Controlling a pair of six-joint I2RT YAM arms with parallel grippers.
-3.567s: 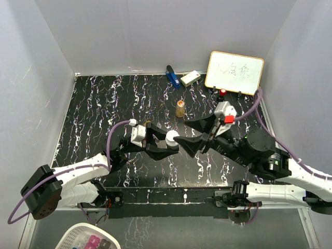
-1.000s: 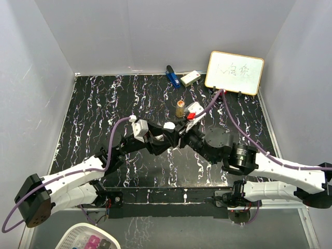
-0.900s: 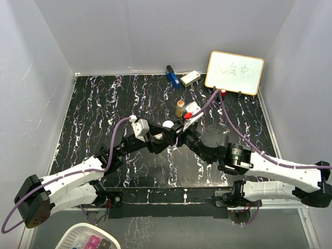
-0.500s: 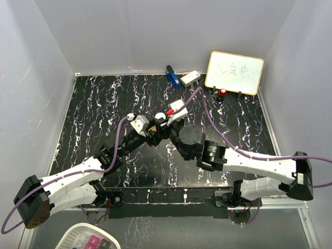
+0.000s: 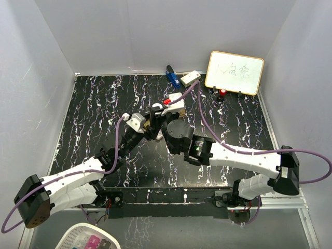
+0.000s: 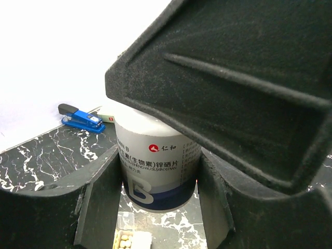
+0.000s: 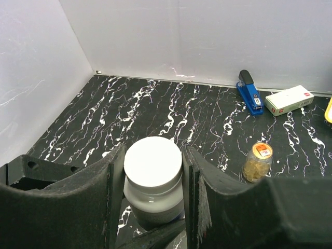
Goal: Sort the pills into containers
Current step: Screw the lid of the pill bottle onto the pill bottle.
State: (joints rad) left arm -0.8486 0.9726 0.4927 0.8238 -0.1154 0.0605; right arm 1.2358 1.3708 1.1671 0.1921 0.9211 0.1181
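The left hand point(image 6: 158, 203) pinches the body of the labelled bottle point(image 6: 158, 155) near the middle of the table point(image 7: 155, 111). The right hand point(image 7: 153, 182) is closed on the bottle's white round cap point(image 7: 153, 160) from the opposite side. The bottle seems lifted clear of the table, though its base is hidden. The pill box point(image 6: 129, 241) with its yellow pills lies below it. The golden-amber bottle point(image 7: 257, 162) stands upright, well apart towards the far edge.

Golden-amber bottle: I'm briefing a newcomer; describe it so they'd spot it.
Find the blue stapler and white box by the back wall. Just nearer stands the golden-amber bottle, alone. Unlike the white-capped bottle, it is small, see-through and yellow.
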